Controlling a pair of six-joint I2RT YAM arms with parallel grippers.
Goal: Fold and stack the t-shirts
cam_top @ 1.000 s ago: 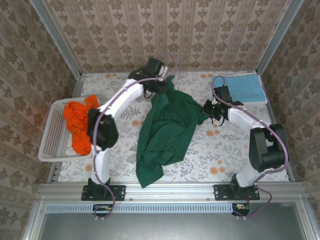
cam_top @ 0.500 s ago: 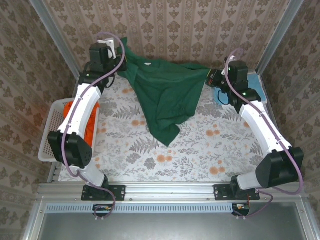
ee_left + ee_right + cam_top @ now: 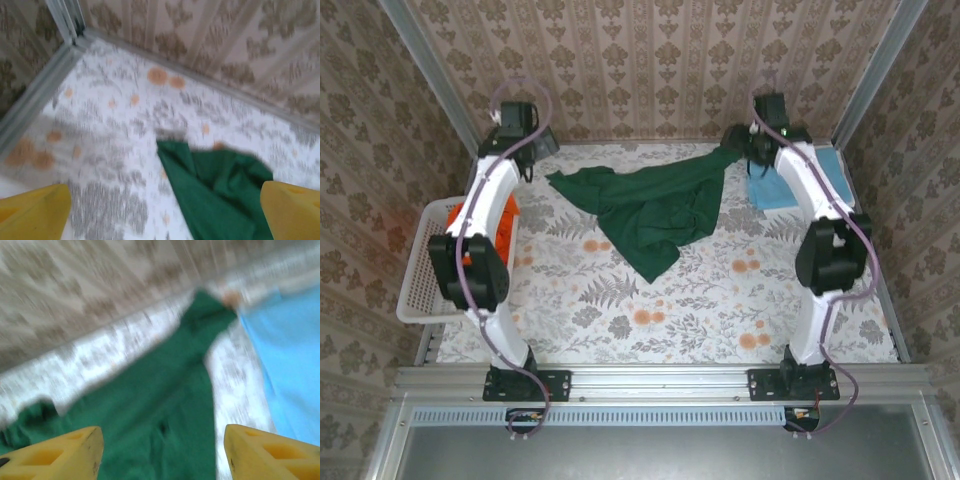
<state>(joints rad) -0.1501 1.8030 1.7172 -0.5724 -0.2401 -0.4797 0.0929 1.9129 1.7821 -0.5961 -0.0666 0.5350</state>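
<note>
Dark green cloth t-shirt [image 3: 655, 205] lay loose on the floral table [image 3: 720, 300], toward 12 o'clock. Long axis ran roughly 9-to-3, right end tipped toward 1, with a narrow tail pointing to 6. Left fingers [image 3: 35, 210] were spread wide with nothing between them. Right fingers [image 3: 55, 452] were also apart over the shirt's 1 o'clock end, not clamped. Light blue t-shirt [image 3: 832, 168] lay flat at 2 o'clock, just beside that end. White plastic lattice basket [image 3: 420, 290] at 9 o'clock held bright orange t-shirt cloth [image 3: 511, 215], partly behind the left arm.
</note>
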